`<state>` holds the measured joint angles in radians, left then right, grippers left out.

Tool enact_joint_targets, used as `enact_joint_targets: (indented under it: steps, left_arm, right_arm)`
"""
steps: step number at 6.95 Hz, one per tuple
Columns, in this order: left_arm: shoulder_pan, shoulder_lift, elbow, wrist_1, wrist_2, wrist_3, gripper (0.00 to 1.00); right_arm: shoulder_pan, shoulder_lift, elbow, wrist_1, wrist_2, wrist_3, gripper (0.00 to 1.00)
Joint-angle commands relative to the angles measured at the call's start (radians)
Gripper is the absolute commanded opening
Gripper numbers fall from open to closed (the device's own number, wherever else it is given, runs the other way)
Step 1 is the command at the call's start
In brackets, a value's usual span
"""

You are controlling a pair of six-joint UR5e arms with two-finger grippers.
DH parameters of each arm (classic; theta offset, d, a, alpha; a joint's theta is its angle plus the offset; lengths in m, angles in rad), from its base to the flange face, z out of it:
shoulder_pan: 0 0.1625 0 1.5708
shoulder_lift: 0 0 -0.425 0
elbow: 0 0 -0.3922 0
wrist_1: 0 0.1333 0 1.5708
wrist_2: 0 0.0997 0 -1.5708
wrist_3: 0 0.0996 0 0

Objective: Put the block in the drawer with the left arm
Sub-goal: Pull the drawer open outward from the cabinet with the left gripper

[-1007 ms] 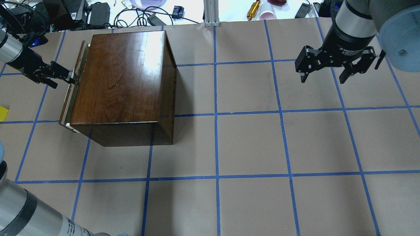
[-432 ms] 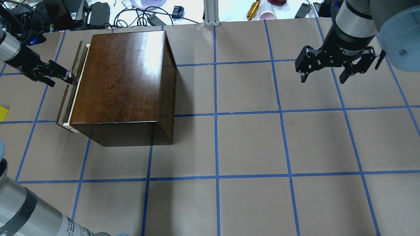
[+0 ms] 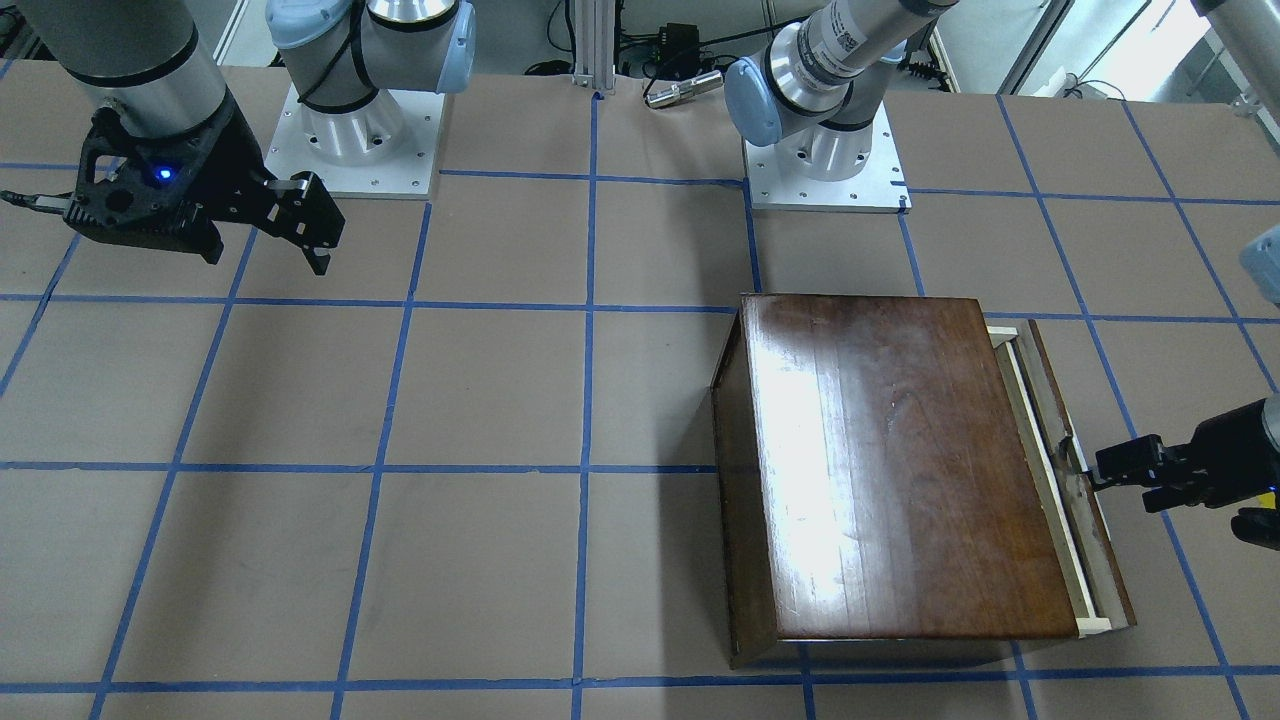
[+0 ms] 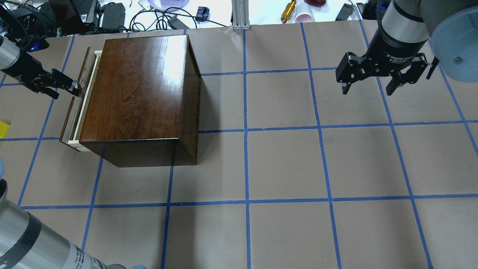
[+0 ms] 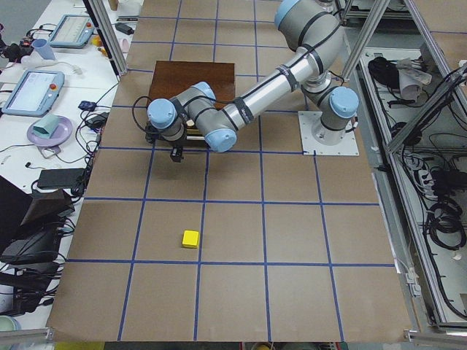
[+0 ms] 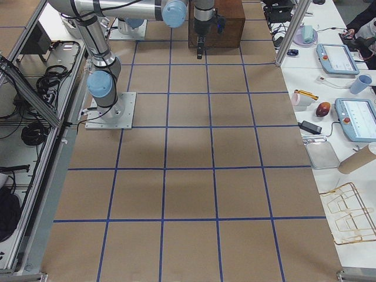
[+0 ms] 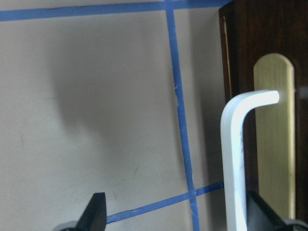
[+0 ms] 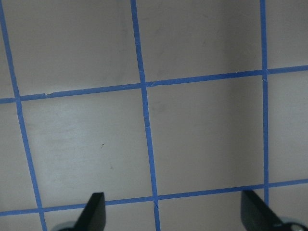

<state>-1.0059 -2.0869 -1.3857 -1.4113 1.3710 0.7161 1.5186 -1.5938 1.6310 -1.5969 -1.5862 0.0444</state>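
The glossy dark wooden box stands at the table's left, on the right in the front view. Its drawer is slid out a small way, showing a pale-wood rim. My left gripper is at the drawer's dark front, jaws apart. In the left wrist view the metal pull lies between the fingers, close to the right one. The yellow block lies on the table well away from the box, at the overhead view's left edge. My right gripper hangs open and empty over the table.
Cables, power bricks and small items lie past the table's far edge. An aluminium post stands at the far edge's middle. The arm bases are bolted to the table's robot side.
My left gripper has moved left, away from the box, and the drawer has slid out further with it. The right arm has not moved.
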Motion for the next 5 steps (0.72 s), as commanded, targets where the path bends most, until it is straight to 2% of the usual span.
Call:
enact_joint_targets:
  steps: [1, 5]
  left_arm:
    - [0.003, -0.005, 0.013, 0.002, 0.005, 0.017, 1.0]
    - [0.006, -0.019, 0.036, 0.002, 0.028, 0.031, 0.99]
  right_arm:
    - [0.0, 0.0, 0.0, 0.0, 0.0, 0.0, 1.0]
    - [0.0, 0.0, 0.0, 0.0, 0.0, 0.0, 1.0]
